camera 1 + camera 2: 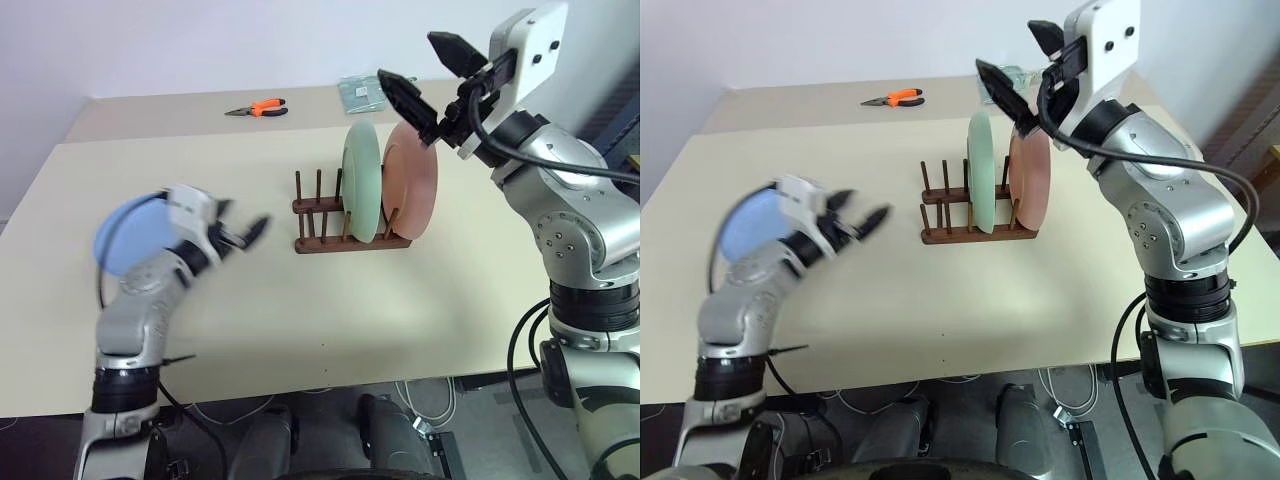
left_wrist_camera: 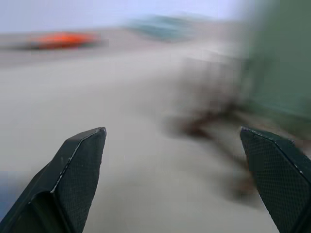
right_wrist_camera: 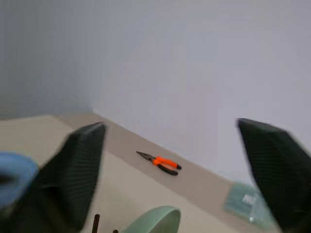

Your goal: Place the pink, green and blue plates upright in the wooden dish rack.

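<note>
On the table (image 1: pixel 300 320), far to the left, the blue plate (image 1: pixel 125 235) lies flat. The left gripper (image 1: pixel 245 232) hangs just to the right of it with its jaws wide and nothing in them. At the back edge lie pliers (image 1: pixel 258 108) with orange handles. Next comes the wooden dish rack (image 1: pixel 345 225) in the middle of the table. Its left pegs are bare. The green plate (image 1: pixel 360 180) stands upright in it, and the pink plate (image 1: pixel 412 180) stands upright just beside that, at the right end. Behind the rack lies a small see-through packet (image 1: pixel 360 92); any writing on it is too small to read. The right gripper (image 1: pixel 435 75) hangs above the pink plate, jaws wide, holding nothing. Only the left gripper hangs between the blue plate and the rack.
</note>
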